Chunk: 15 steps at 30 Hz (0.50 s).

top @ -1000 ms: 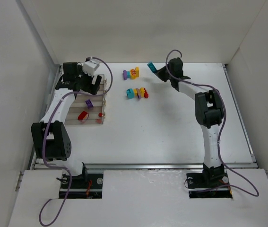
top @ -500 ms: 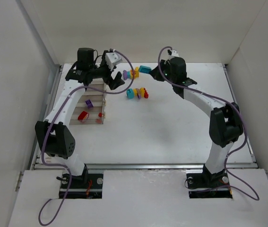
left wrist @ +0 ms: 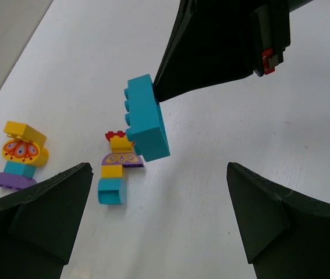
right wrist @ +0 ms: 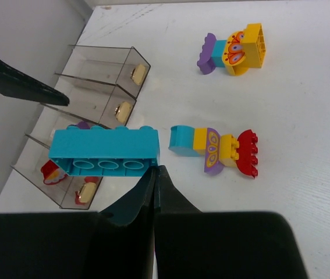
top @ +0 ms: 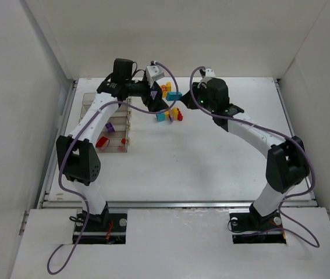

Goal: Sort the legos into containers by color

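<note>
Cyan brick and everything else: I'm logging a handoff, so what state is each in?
cyan brick, pinched aloft by one end.
right gripper, shut on the cyan brick.
left gripper, wide open, empty.
near lego stack, joined, lying unsorted.
far lego stack, joined, lying unsorted.
containers, upright, two holding bricks.

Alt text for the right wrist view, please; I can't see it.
The right gripper is shut on a long cyan brick above the white table. Clear containers lie at picture left, two multicolored brick clusters at right.
</note>
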Available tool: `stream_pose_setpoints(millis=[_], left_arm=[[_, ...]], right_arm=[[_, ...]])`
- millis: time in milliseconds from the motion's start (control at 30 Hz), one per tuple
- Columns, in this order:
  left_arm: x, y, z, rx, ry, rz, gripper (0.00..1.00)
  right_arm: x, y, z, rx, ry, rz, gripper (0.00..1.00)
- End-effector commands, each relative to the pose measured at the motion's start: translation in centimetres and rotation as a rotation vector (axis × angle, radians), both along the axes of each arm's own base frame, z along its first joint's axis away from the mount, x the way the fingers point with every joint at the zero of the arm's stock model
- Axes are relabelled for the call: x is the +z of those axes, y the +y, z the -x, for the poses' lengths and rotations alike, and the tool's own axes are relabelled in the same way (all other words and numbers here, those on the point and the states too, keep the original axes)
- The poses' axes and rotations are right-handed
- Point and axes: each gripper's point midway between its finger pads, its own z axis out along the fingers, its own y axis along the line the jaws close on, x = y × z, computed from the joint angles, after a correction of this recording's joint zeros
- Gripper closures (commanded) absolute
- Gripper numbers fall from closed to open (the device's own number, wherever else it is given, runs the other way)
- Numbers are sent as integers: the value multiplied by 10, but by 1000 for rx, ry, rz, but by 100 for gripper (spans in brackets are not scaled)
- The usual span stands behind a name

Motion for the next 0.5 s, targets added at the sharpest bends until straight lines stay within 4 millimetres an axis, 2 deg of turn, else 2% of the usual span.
stream_pose_setpoints(millis=[0, 100, 133, 167, 200, 233, 300, 333, 400, 433, 467], left_arm=[[30, -17, 19, -67, -41, 46, 0], [29, -25, 17, -47, -46, 41, 0], [23, -22, 10, 10, -27, 26, 0], [33, -27, 6, 36, -63, 37, 0], [26, -29, 7, 59, -39, 24, 0], [23, -24, -5, 125, -56, 8, 0], [23, -25, -9, 169, -47, 6, 0], [25, -24, -12, 177, -60, 8, 2], [21, -24, -11, 177, -52, 4, 9], [19, -24, -9, 169, -40, 3, 24], [18, -25, -7, 158, -38, -1, 33]], right_arm=[[38, 1, 8, 17, -98, -27, 100], [38, 10, 14, 31, -99, -26, 100], [38, 9, 13, 23, -99, -24, 100], [38, 13, 15, 32, -99, -24, 100], [38, 13, 15, 32, -99, -24, 100], [42, 12, 17, 32, -107, -29, 100], [38, 16, 20, 41, -99, -25, 100], [43, 14, 21, 32, -109, -28, 100], [43, 14, 21, 32, -109, -28, 100], [43, 14, 21, 32, -109, -28, 100], [43, 14, 21, 32, -109, -28, 100]])
